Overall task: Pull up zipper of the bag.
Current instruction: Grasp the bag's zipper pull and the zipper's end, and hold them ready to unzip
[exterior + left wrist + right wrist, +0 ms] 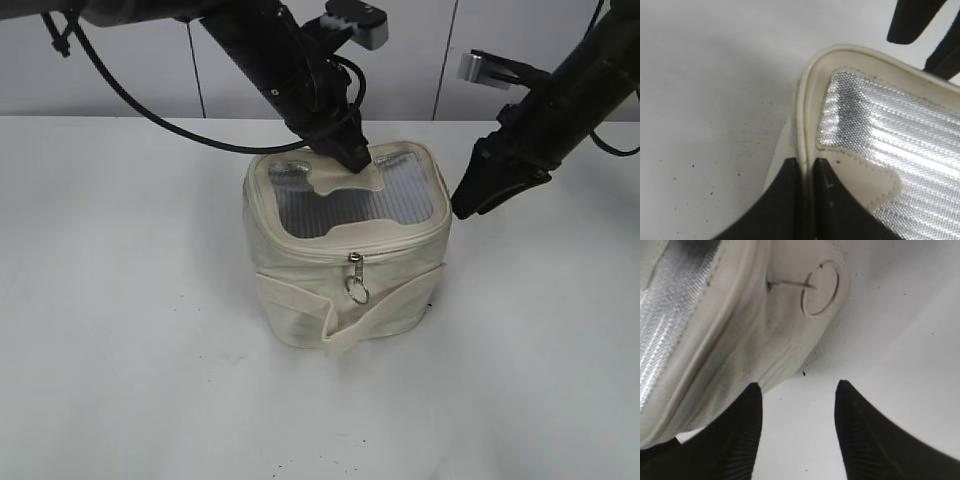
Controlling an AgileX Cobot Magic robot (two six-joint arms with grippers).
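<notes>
The cream bag (300, 290) stands mid-table with its grey ribbed top panel (400, 205) facing up. The zipper track (400, 240) runs round the top rim, and a silver ring pull (357, 290) hangs on the front. My left gripper (352, 155) sits at the bag's back rim. In the left wrist view the jaws (807, 164) are shut on the cream rim piping (805, 100). My right gripper (468, 205) is close by the bag's right side. Its jaws (797, 387) are open and empty over the table, with a ring pull (820, 287) ahead on the bag's side (740, 340).
The white table (120, 300) surrounds the bag, with a pale wall behind it. The bag's wide cream strap (380, 315) wraps its front and right side. The right arm's dark fingers show in the top right of the left wrist view (915, 20).
</notes>
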